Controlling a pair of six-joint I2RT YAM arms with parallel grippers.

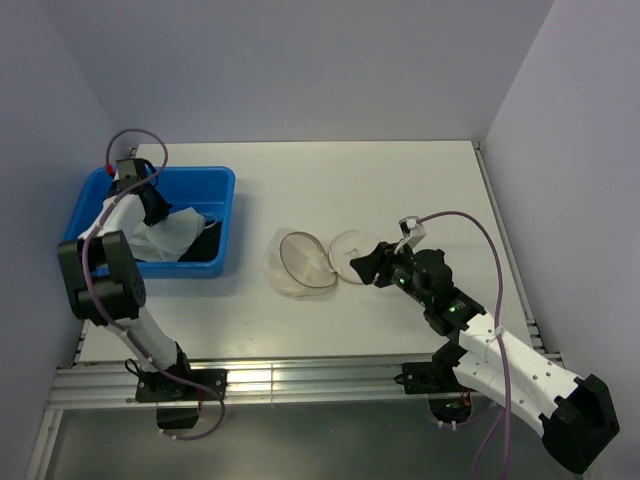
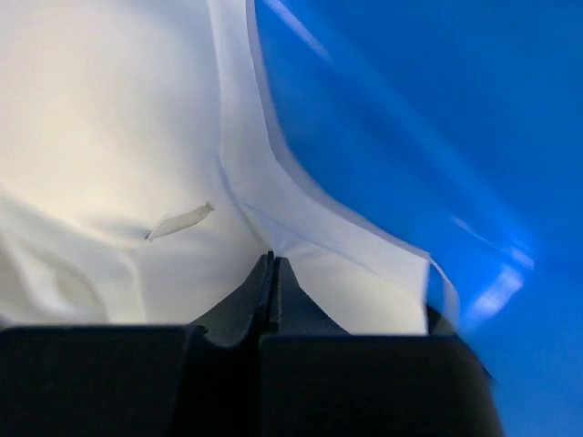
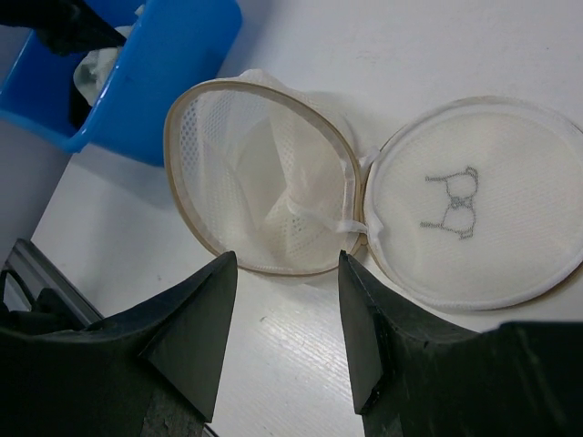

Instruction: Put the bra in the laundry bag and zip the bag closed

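The bra (image 1: 165,232) is a white fabric heap inside the blue tub. My left gripper (image 1: 157,212) reaches down into the tub. In the left wrist view its jaws (image 2: 271,259) are pressed together with a fold of the bra (image 2: 109,137) pinched at the tips. The laundry bag (image 1: 305,262) lies open in the middle of the table, tan rim up, with its round mesh lid (image 1: 352,255) flipped to the right. My right gripper (image 1: 362,263) is open and empty just right of the bag. In the right wrist view it (image 3: 287,259) hovers near the bag (image 3: 264,173) and lid (image 3: 474,200).
The blue tub (image 1: 215,180) stands at the left of the table, with a black cloth (image 1: 207,245) beside the bra in it. Its blue wall (image 2: 410,109) is close to my left fingers. The tub also shows in the right wrist view (image 3: 173,64).
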